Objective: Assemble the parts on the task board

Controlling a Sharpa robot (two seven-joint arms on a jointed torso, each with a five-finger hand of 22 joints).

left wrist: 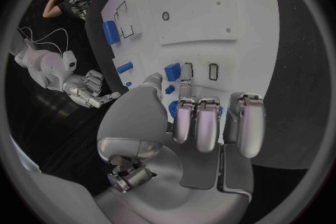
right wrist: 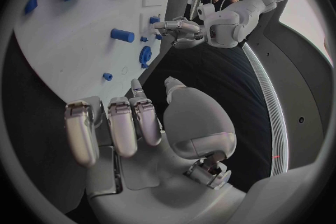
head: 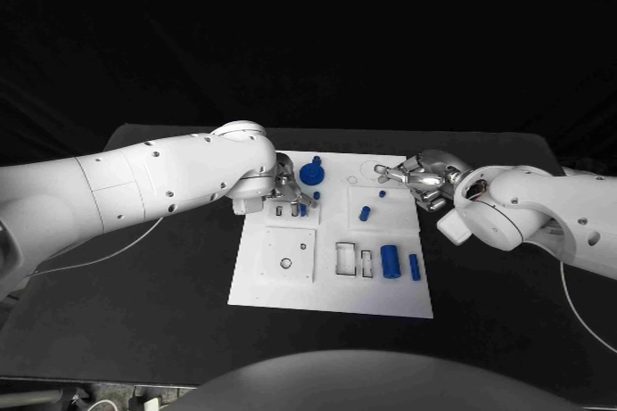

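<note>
The white task board point(head: 332, 291) lies mid-table. My left hand point(head: 290, 193) hovers over its far left part, fingers loosely apart, holding nothing. Its thumb and fingertips point(left wrist: 185, 89) sit right beside a small blue block point(left wrist: 172, 71) standing by two empty slots point(left wrist: 213, 71); contact cannot be told. A round blue part point(head: 311, 172) lies just beyond that hand. My right hand point(head: 418, 177) hangs over the board's far right edge, fingers spread and empty. Near it are a small blue peg point(head: 381, 194) and a blue cylinder point(head: 366, 213).
A large blue block point(head: 390, 258) and a slim blue bar point(head: 414, 267) sit at the board's near right, beside empty rectangular slots point(head: 347, 258). A square plate with round holes point(head: 287, 253) takes up the near left. Black table point(head: 142, 313) surrounds the board.
</note>
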